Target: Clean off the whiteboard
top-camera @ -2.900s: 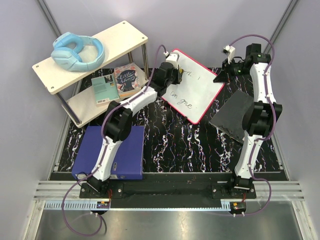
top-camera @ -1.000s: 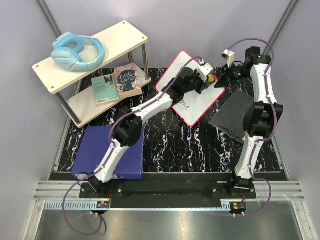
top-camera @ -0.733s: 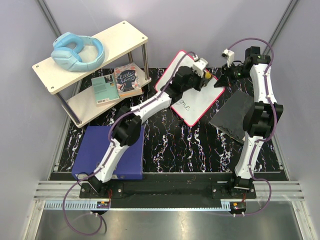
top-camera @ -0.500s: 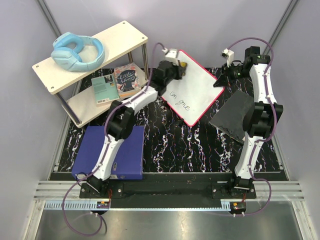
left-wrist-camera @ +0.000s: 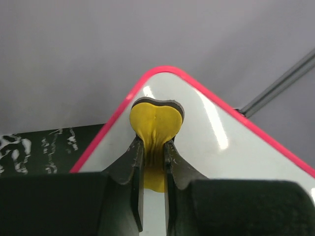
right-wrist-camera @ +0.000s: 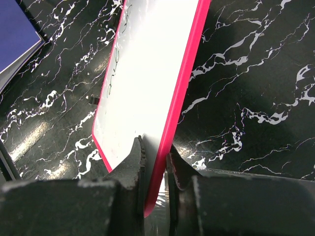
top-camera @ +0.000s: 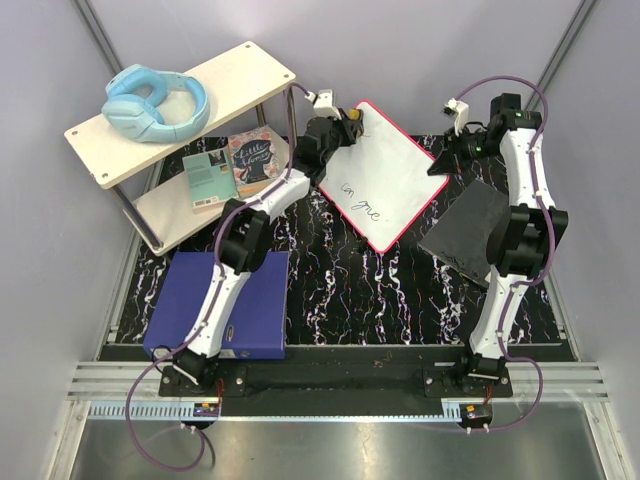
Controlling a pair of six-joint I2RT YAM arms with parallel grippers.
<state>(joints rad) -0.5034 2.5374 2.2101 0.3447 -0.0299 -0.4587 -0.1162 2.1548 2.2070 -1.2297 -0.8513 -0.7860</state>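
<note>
Left end effector (top-camera: 351, 124) now at whiteboard (top-camera: 388, 178) apex

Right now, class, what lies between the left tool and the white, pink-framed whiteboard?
A yellow heart-shaped eraser, pinched in the left tool, lies between it and the white, pink-framed whiteboard at its rounded corner. The left wrist view shows this.

**Inspector A:** Overhead view is evenly bright and diffuse, with soft shadows and sharp focus.

**Inspector B:** Left wrist view: the left gripper (left-wrist-camera: 153, 142) is dark and blurred at the lens. The yellow eraser (left-wrist-camera: 156, 120) between its fingers is crisp. Two white glare streaks cross the whiteboard (left-wrist-camera: 236, 147) just beyond.

**Inspector A:** Right wrist view: the board face ahead of the right gripper (right-wrist-camera: 155, 150) is blown out. Glossy reflections mark the table (right-wrist-camera: 256, 98) left of the fingers.
</note>
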